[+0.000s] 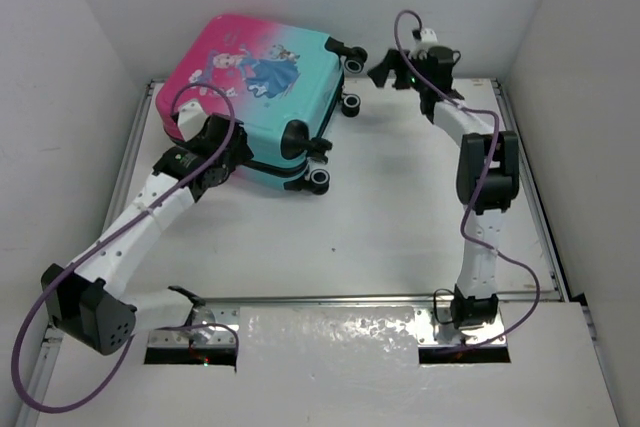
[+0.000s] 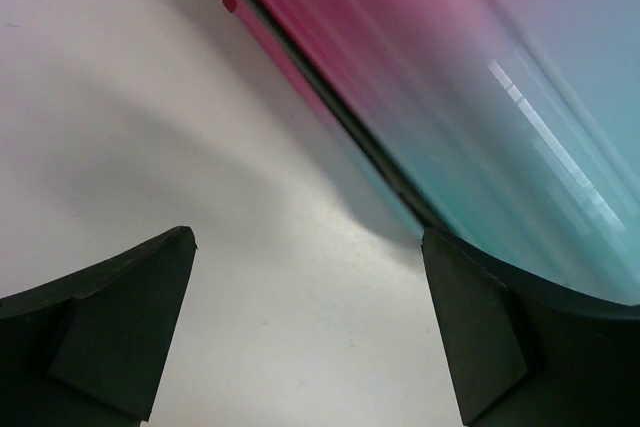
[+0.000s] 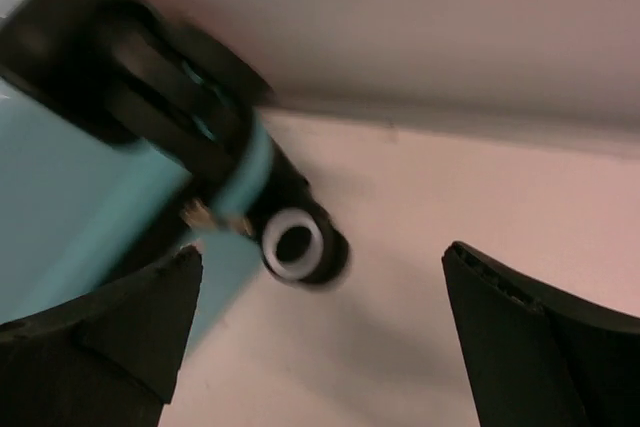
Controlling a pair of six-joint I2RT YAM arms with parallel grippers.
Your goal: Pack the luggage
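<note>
The luggage (image 1: 255, 87), a closed pink-to-teal suitcase with a princess print, lies at the far left of the table, wheels toward the right. My left gripper (image 1: 225, 152) is open at its near left edge; in the left wrist view the shell (image 2: 470, 97) runs past the right finger (image 2: 490, 337), with nothing between the jaws. My right gripper (image 1: 385, 67) is open just right of the far wheels (image 1: 352, 57). In the right wrist view a black wheel with a white hub (image 3: 295, 244) and the teal shell (image 3: 80, 207) sit by the left finger.
White walls close in the table (image 1: 400, 227) on the left, back and right. A metal rail (image 1: 400, 299) runs along the near edge by the arm bases. Purple cables (image 1: 30, 347) loop from both arms.
</note>
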